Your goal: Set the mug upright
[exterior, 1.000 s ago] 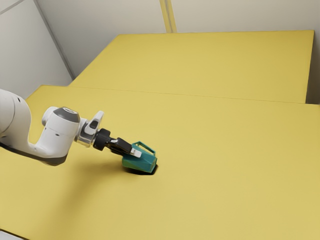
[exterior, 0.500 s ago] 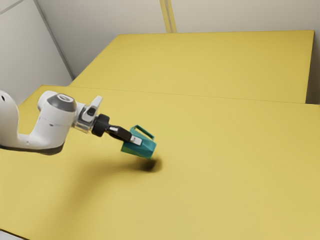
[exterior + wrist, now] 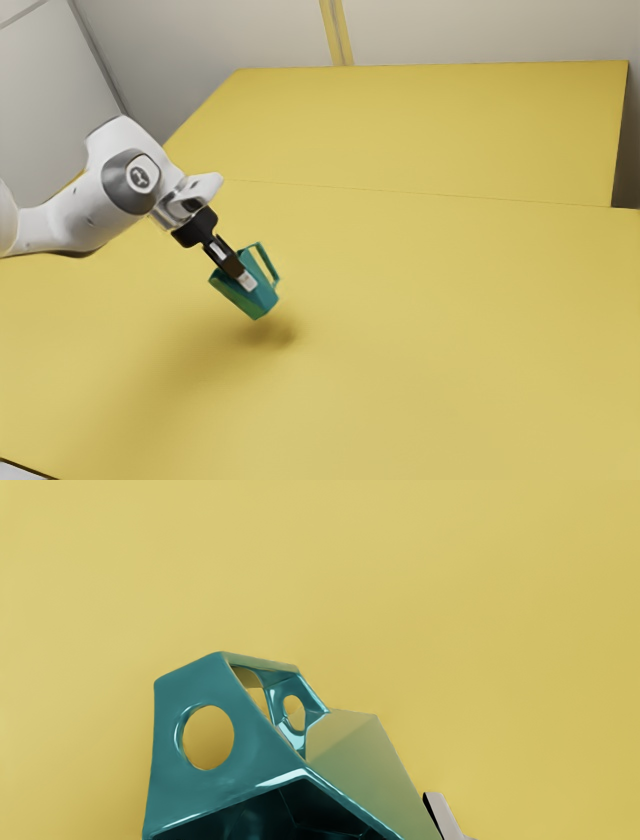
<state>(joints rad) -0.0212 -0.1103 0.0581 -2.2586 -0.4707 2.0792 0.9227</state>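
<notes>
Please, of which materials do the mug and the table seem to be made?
The mug looks like glazed ceramic, or perhaps glossy plastic: bright highlights run along its teal edges. The table seems painted or laminated, with a smooth, mostly matte finish: its yellow surface shows no grain.

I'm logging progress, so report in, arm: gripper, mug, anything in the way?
Gripper shut on mug. Mug held off table, tilted, not yet upright. Below it: table surface with a soft shadow, no obstacle seen.
</notes>
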